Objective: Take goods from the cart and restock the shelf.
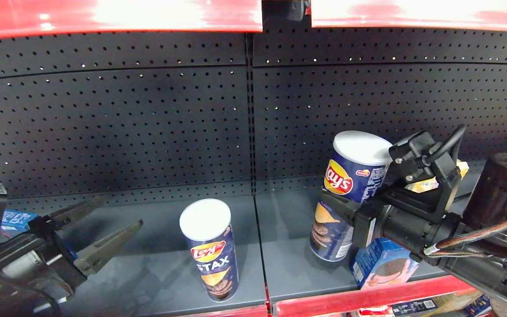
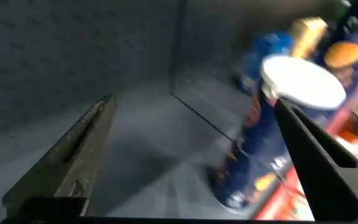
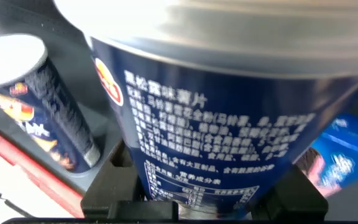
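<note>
Box (image 1: 379,266) is crowding the can (image 1: 354,171) that right gripper (image 1: 335,204) is clamping; second can (image 1: 211,251) is standing left of it; left gripper (image 1: 119,213) is gaping.

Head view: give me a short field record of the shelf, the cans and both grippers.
Shelf: dark grey metal shelf
Standing can: navy cylindrical chip can with white lid, upright near the front edge, untouched
Held can: second navy chip can with white lid, tilted, base low over the shelf; contact unclear
Right gripper: shut on the held can
Left gripper: open, empty, apart from the standing can, on its left
Beside: blue cardboard box at the front edge beneath the right arm
</note>
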You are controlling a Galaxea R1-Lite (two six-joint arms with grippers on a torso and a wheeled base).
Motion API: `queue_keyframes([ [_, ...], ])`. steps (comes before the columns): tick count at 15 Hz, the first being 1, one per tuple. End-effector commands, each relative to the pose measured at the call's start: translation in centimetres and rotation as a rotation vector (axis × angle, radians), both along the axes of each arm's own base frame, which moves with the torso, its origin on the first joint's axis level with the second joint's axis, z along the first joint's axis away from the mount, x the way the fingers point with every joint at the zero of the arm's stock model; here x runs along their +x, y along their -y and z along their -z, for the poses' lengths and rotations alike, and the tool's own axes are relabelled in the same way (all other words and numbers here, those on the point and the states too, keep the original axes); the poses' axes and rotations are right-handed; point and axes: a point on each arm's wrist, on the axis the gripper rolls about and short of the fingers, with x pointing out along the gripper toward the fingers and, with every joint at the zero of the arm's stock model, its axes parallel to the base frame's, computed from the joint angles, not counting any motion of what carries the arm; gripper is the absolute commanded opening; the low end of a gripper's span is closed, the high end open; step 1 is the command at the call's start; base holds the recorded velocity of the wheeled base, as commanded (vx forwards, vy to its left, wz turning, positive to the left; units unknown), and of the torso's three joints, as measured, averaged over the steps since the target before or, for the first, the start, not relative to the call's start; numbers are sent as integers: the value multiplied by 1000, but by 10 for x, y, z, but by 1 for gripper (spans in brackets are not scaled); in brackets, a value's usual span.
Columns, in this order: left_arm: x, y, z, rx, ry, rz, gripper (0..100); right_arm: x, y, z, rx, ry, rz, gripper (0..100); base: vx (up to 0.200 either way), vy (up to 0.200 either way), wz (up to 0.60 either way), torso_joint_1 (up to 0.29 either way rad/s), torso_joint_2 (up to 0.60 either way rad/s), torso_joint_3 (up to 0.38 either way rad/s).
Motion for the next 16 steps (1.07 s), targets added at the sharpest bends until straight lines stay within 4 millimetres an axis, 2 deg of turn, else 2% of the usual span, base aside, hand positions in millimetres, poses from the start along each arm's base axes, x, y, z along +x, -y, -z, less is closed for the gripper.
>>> queue_keyframes([
  [1,-7,-5,-11,-15,67,-145,100,8,-5,2,-4,-5,6,0,0,0,0,0,0,0],
  [3,-16,-11,-14,-23,101,-289,100,10,-7,2,-3,-4,8,0,0,0,0,0,0,0],
  [5,-26,-27,-14,9,108,-440,100,15,-11,1,-1,-1,8,0,0,0,0,0,0,0],
  [7,-46,-29,-15,-5,77,-584,100,19,-14,-2,6,6,9,0,0,0,0,0,0,0],
  [9,-76,-21,-15,-11,37,-638,100,20,-15,-2,9,8,11,0,0,0,0,0,0,0],
  [11,-110,-14,-4,-5,0,-696,100,21,-16,-4,14,12,9,0,0,0,0,0,0,0],
  [12,-121,-12,1,10,-6,-716,100,22,-17,-5,16,14,11,0,0,0,0,0,0,0],
  [13,-146,-7,9,21,-18,-732,100,26,-21,-6,19,18,11,0,0,0,0,0,0,0],
  [14,-155,-5,14,25,-42,-738,100,27,-22,-7,20,19,11,0,0,0,0,0,0,0],
  [15,-175,-1,24,29,-59,-747,100,30,-26,-6,19,18,8,0,0,0,0,0,0,0],
  [16,-181,1,28,29,-59,-747,100,31,-26,-6,21,20,8,0,0,0,0,0,0,0],
])
